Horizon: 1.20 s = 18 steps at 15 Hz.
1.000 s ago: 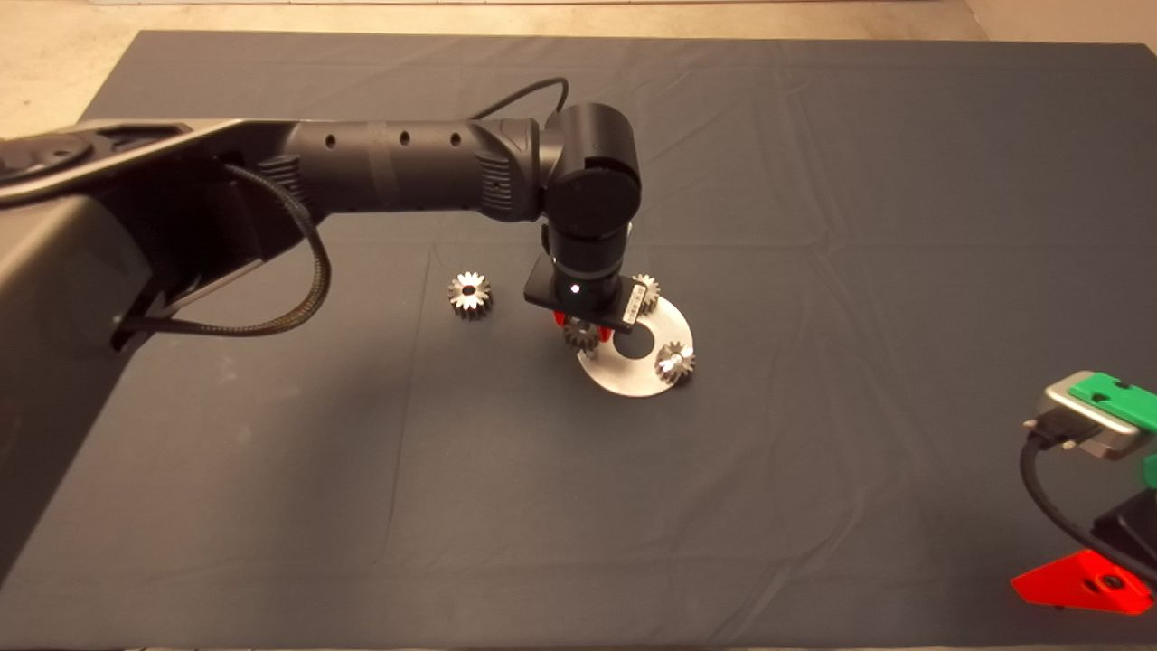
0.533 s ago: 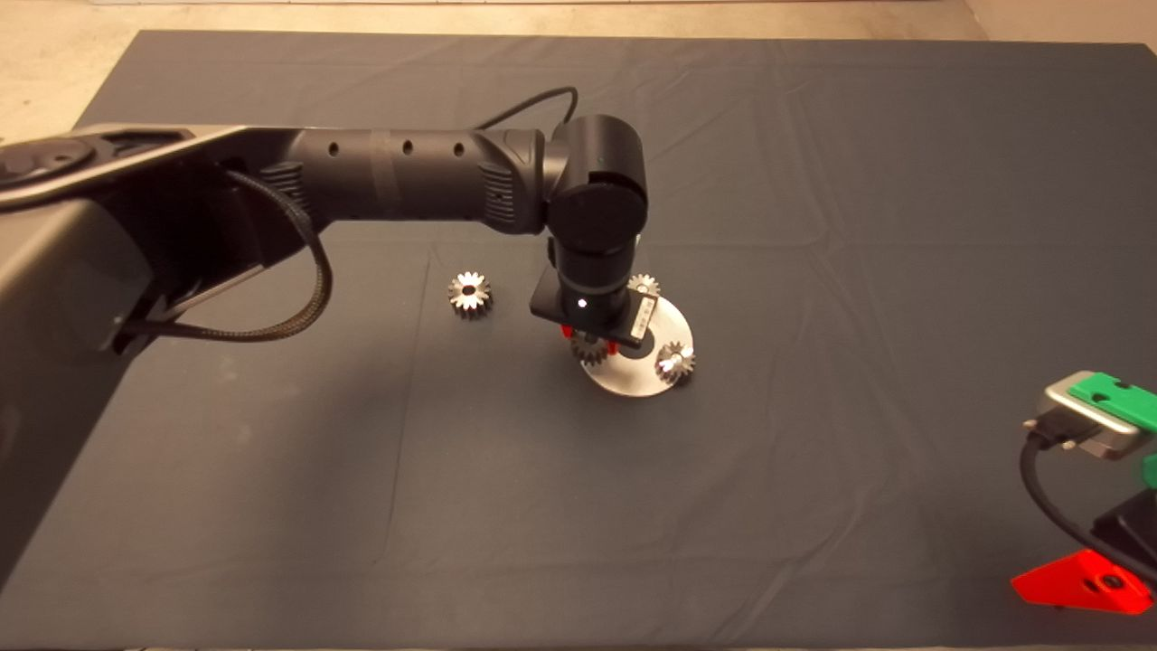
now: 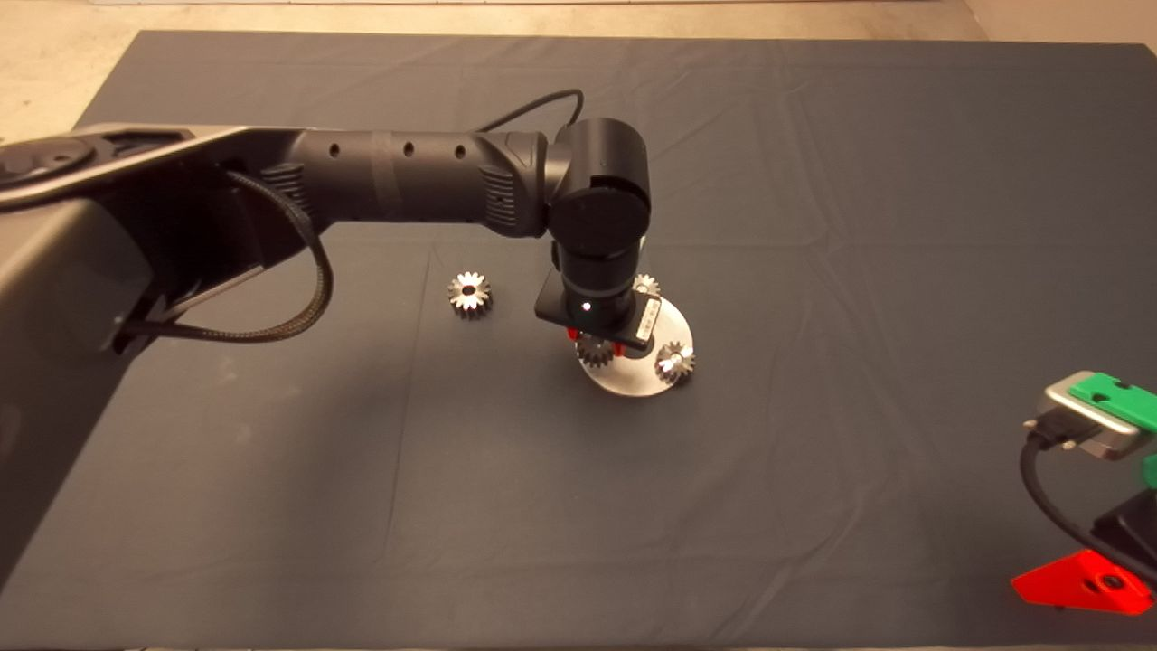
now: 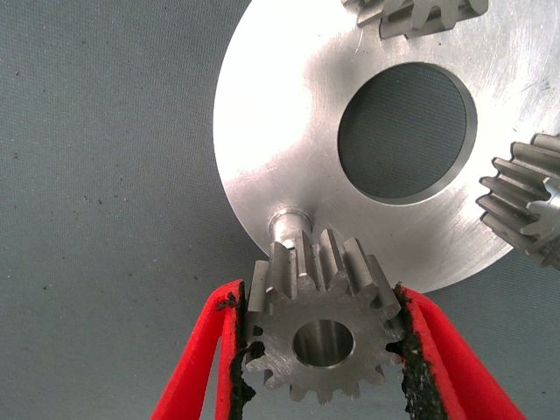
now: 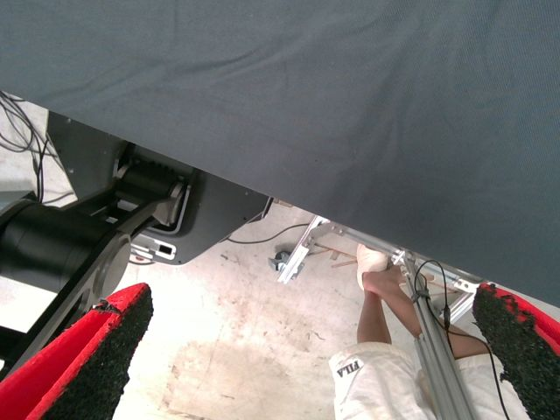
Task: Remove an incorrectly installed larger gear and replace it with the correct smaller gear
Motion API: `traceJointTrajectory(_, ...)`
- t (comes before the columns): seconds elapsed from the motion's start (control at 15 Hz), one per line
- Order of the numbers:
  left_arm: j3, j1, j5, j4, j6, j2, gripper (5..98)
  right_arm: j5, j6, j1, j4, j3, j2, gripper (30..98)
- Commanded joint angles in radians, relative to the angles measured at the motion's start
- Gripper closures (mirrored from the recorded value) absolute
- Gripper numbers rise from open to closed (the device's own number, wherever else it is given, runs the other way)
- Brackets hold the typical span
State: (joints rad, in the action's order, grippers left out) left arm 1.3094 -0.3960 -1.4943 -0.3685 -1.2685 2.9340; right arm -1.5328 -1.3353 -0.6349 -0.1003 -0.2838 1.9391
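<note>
My left gripper (image 3: 595,341) is shut on the smaller gear (image 4: 319,337), a silver toothed gear with a round centre hole, gripped between both red fingers (image 4: 201,367). It hangs over the near-left rim of the round silver disc (image 3: 633,382), just beside a bare short peg (image 4: 284,219) on the disc (image 4: 262,131). Two more silver gears (image 3: 675,360) (image 3: 645,284) stand on the disc. The larger gear (image 3: 469,294) lies alone on the mat, left of the disc. My right gripper (image 5: 306,350) is parked at the lower right, open and holding nothing.
The disc has a large round hole (image 4: 407,131) in its middle. The left arm (image 3: 407,181) reaches across the mat from the left. Past the mat's edge, the right wrist view shows floor, a metal frame and a person's leg (image 5: 385,306).
The left gripper has carried the gear slightly right and nearer, onto the disc's rim. The loose gear on the mat and the right arm have not moved.
</note>
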Motion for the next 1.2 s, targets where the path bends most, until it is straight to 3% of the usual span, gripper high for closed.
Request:
traceJointTrajectory(0.0, 0.011, -0.014, 0.0, -0.014, 0.025, 0.003, 69.2, -0.055, -0.004, -0.014, -0.039, 0.006, -0.002, 31.7)
traceJointTrajectory(0.33, 0.028, -0.014, -0.006, -0.047, 0.047, 0.003, 69.2, -0.055, -0.003, -0.014, -0.039, 0.006, -0.002, 31.7)
traceJointTrajectory(1.13, 0.005, -0.008, -0.024, -0.035, 0.064, 0.003, 69.2, -0.054, -0.002, -0.014, -0.038, 0.006, -0.002, 31.7)
